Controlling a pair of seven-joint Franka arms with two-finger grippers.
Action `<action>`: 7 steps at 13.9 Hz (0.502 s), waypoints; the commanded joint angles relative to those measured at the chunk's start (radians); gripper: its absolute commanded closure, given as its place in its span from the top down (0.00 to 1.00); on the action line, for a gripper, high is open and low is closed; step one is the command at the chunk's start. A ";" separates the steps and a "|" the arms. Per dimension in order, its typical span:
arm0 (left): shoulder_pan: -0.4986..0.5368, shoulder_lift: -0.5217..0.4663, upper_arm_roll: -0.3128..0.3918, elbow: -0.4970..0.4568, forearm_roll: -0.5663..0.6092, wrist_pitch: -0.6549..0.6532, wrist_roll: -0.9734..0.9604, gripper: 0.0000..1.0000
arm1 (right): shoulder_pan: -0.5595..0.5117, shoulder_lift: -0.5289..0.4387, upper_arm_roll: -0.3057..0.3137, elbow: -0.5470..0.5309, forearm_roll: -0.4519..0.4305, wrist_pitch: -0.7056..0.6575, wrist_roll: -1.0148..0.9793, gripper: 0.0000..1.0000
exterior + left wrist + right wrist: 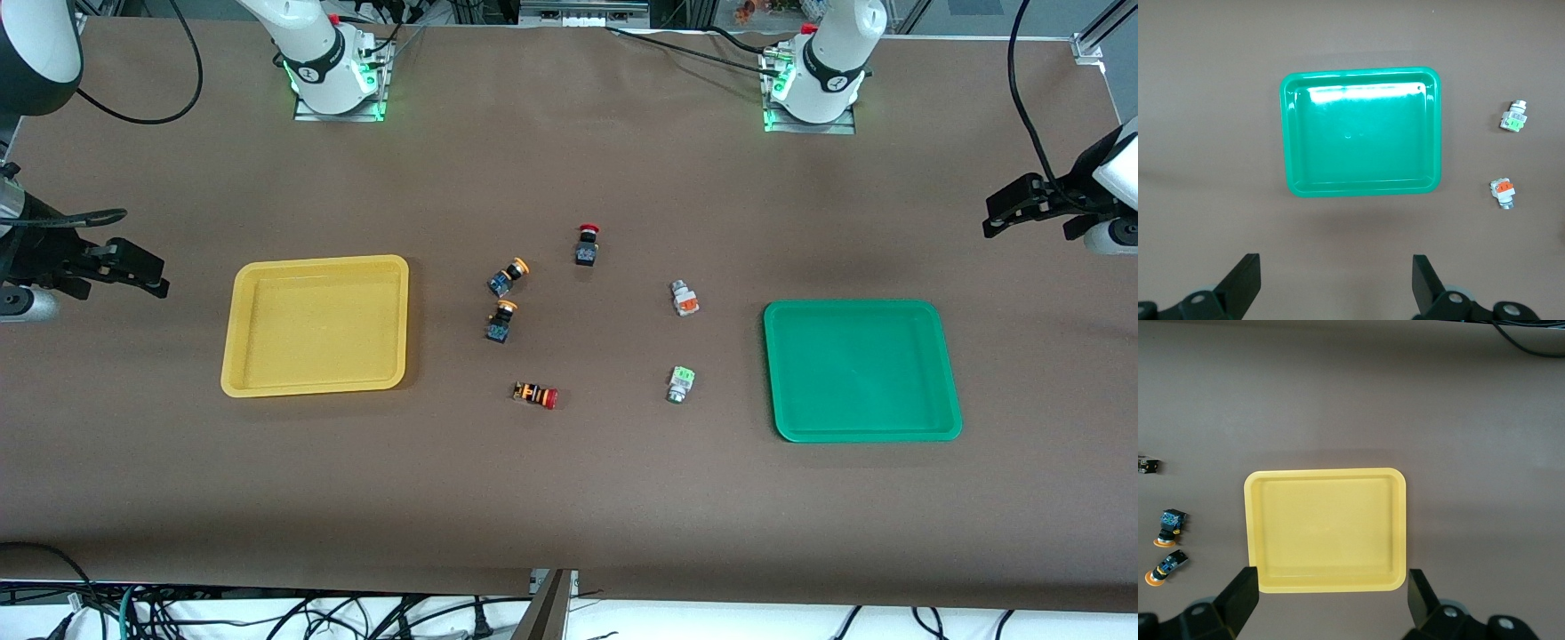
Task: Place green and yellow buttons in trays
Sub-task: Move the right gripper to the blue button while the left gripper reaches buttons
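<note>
Both arms wait raised at the desk (pixel 569 498) ends; no button is in a tray.

Right gripper (pixel 147 271) hangs past the yellow tray (pixel 240 356), fingers (pixel 1238 597) spread, holding nothing. Two yellow-capped buttons (pixel 508 276) (pixel 500 322) lie beside that tray toward the middle, with a red-capped black button (pixel 586 244) and a striped red-capped button (pixel 536 395) nearby. The orange-block button (pixel 683 299) and green-block button (pixel 680 383) lie near the green tray (pixel 947 373). Left gripper (pixel 1000 213) hangs past it, fingers (pixel 1426 280) spread.

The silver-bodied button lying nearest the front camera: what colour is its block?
Green, on the silver-bodied button; the left wrist view shows it best.
</note>
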 commanded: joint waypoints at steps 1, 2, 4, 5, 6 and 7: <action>-0.001 0.014 0.003 0.034 -0.010 -0.027 0.009 1.00 | 0.006 0.019 -0.002 0.035 -0.015 -0.012 0.017 0.99; -0.001 0.014 0.003 0.034 -0.010 -0.027 0.009 1.00 | 0.006 0.019 -0.002 0.035 -0.015 -0.017 0.018 0.99; -0.001 0.014 0.003 0.034 -0.015 -0.027 0.009 1.00 | 0.004 0.022 -0.005 0.043 -0.022 -0.017 0.012 0.99; -0.001 0.014 0.003 0.034 -0.013 -0.027 0.009 1.00 | 0.006 0.022 -0.003 0.046 -0.042 -0.022 0.009 0.99; -0.001 0.014 0.003 0.032 -0.016 -0.030 0.009 1.00 | 0.006 0.022 -0.002 0.046 -0.050 -0.022 0.009 0.99; -0.001 0.014 0.003 0.032 -0.021 -0.051 0.009 1.00 | 0.007 0.022 0.000 0.046 -0.049 -0.020 0.012 0.99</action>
